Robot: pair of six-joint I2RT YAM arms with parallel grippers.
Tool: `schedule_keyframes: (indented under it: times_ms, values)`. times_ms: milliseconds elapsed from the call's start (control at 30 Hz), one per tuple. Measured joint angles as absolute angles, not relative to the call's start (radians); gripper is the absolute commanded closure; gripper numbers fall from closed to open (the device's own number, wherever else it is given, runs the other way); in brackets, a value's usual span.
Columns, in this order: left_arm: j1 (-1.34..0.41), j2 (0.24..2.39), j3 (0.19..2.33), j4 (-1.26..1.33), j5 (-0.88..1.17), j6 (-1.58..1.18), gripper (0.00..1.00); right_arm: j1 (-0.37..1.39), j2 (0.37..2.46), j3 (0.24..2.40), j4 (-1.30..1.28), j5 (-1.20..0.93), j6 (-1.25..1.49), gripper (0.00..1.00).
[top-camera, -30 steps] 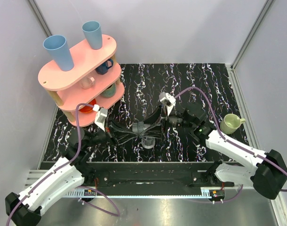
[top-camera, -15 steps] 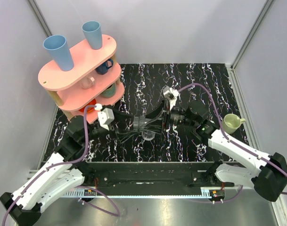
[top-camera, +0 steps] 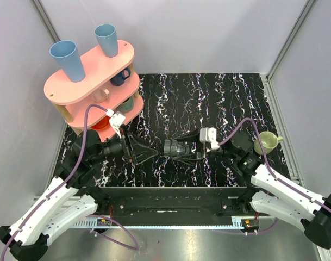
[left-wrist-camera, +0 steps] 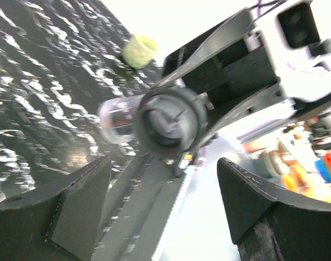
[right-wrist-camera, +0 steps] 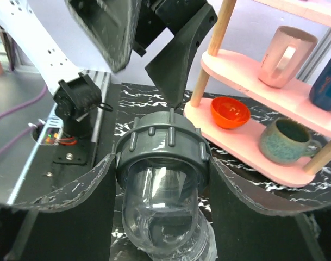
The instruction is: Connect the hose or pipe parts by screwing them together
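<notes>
Pulling back across the black marbled surface (top-camera: 208, 92) toward the pink rack (top-camera: 89, 76), the left arm (top-camera: 62, 204) is leaving the middle of the scene to its partner. That is the big change: a second ago both arms were meeting over the centre, and now the left one has opened its gripper and let go.

The left gripper (left-wrist-camera: 164, 163) is spreading wide with nothing between its fingers. Its own camera is looking straight down the bore of the piece it has let go.

The right gripper (right-wrist-camera: 162, 163) is doing the holding alone. It is pinching the coupling (right-wrist-camera: 162, 217) by its dark grey ring, keeping it over the surface just right of centre and pointing it at the left gripper.

The nut (right-wrist-camera: 162, 148), a ribbed dark grey ring, is sitting square on the coupling's end and not drooping. I am reading that as the two parts hanging together by their threads, since nothing else is supporting the clear body. How far the thread is run in I cannot tell, because the joint is hiding under the ring's skirt. If it is snug, the task is nearing its finish. If it is only just catching, the left gripper is going to be needed for another twist.
</notes>
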State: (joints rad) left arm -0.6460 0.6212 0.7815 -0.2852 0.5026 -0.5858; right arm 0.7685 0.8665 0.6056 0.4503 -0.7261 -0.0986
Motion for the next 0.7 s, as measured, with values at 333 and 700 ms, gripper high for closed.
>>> schedule_keyframes:
  times_ms: [333, 700]
  values:
    - [-0.644, 0.784, 0.825, -0.214, 0.648, -0.905, 0.32, 0.847, 0.843, 0.588, 0.422, -0.689, -0.416, 1.0]
    - [-0.638, 0.833, 0.799, -0.083, 0.72, -1.019, 0.81, 0.871, 0.854, 0.591, 0.417, -0.648, -0.462, 1.0]
